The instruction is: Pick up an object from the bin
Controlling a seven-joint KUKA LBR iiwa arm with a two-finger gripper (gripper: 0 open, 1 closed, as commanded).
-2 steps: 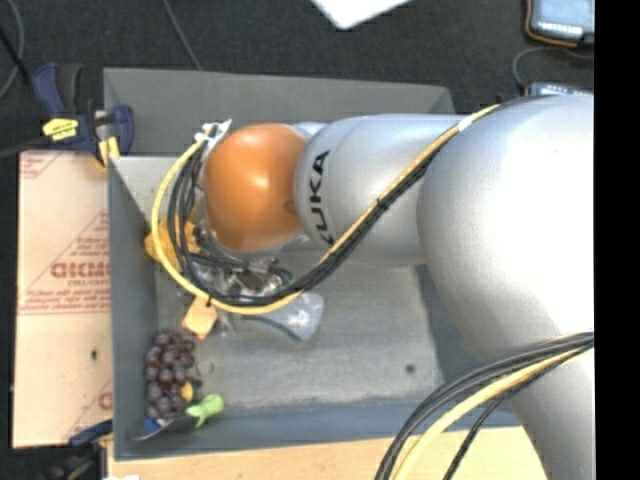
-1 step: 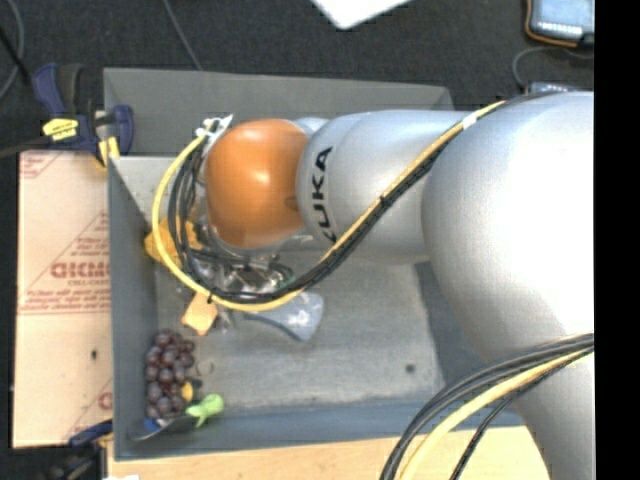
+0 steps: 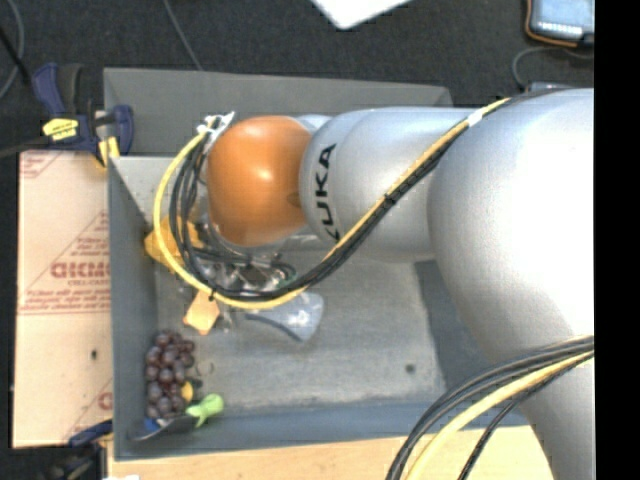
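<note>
Over the left half of the grey bin [image 3: 385,353], the silver arm [image 3: 480,188] reached in from the right and ended in a round orange cover [image 3: 255,178], with black and yellow cables [image 3: 178,203] looped around its left side. The cover and the cables stood in the way of the working end below them: only a dark tangle of metal showed under the cover's lower edge, so it could not be told whether the jaws were apart, together or clamped on anything. Three things lay closest to that spot. A small tan-yellow block [image 3: 201,314] lay just below and to the left of the cables, tilted on the bin floor. A clear, see-through piece [image 3: 293,318], wider toward its right end, lay just below the wrist, partly tucked under the lowest cable. A yellow thing [image 3: 155,245] peeked out beside the cables against the bin's left wall, most of it hidden. Which of these the wrist hung over could not be made out, since all three lay at the edge of what the cover hid. Well apart from them, in the lower left corner, lay a bunch of dark purple toy grapes [image 3: 168,371], and just below the grapes, touching or nearly so, a small bright green piece [image 3: 205,406] by the bin's near wall. Only the far part of the right half of the floor was covered from view by the thick body of the arm.
</note>
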